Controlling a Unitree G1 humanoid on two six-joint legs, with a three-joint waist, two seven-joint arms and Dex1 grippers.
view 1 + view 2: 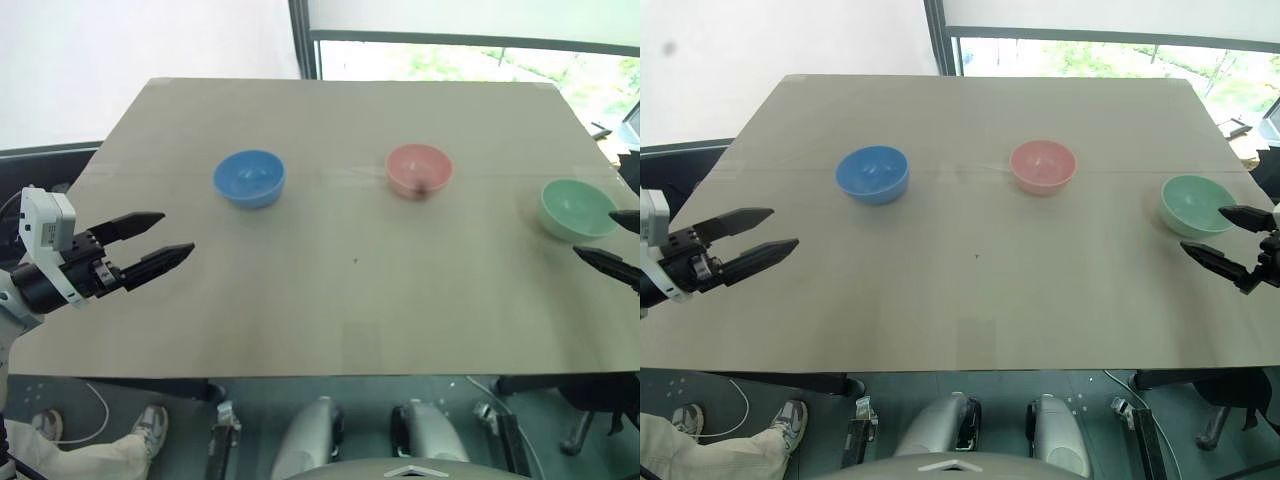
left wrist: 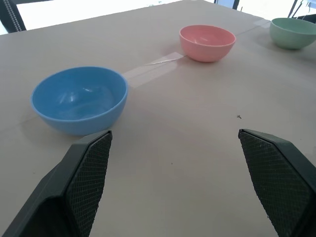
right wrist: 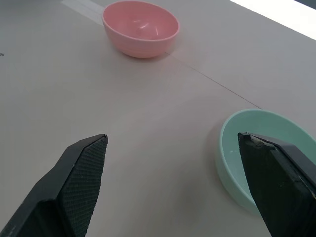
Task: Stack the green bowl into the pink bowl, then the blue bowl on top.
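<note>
Right pincer (image 1: 612, 243) cut by frame edge, overlapping green bowl (image 1: 572, 207) rim

Tan table (image 1: 970, 310) bears three upright bowls, well apart: blue bowl (image 1: 872, 173), pink bowl (image 1: 1043, 166), green bowl (image 1: 1196, 205).

There are three bowls on one table (image 1: 940, 310): one blue bowl (image 1: 872, 173), one pink bowl (image 1: 1043, 165) and one green bowl (image 1: 1195, 204). There are two grippers, the left gripper (image 1: 765, 232) and the right gripper (image 1: 1218, 238). Down by the floor I can see maybe two shoes (image 1: 788, 422), but it is hard to tell.
</note>
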